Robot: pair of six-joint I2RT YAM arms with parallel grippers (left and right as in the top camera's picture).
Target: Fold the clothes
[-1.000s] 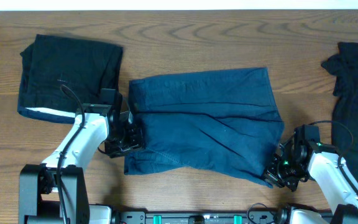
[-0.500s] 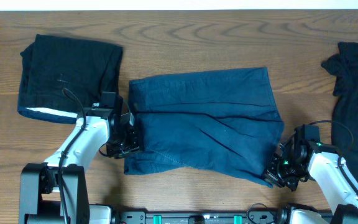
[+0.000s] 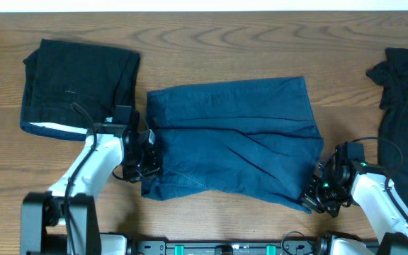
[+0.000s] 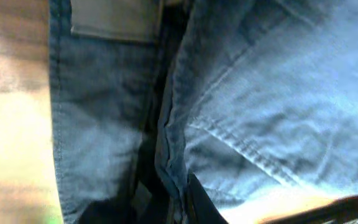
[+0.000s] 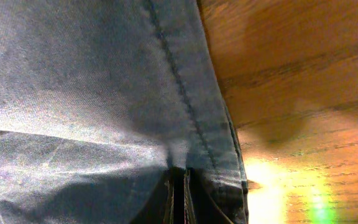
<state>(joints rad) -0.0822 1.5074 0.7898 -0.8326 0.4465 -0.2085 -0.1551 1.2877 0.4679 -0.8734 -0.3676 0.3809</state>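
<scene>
My right gripper (image 5: 179, 199) is pinched closed on the edge of the navy-blue denim cloth (image 5: 73, 93), which fills the left part. A stitched seam (image 5: 178, 81) runs down toward my fingers. At right is the brown wooden table (image 5: 303, 68), with bright glare on it.

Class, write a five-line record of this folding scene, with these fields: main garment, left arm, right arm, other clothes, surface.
main garment: navy garment, partly folded and wrinkled, mid-table
left arm: left gripper at its left edge, apparently shut on a fold
right arm: right gripper at its lower right corner, shut on the hem
other clothes: folded black garment, white-edged, far left; black cloth, loose, at the right edge
surface: wooden table
</scene>
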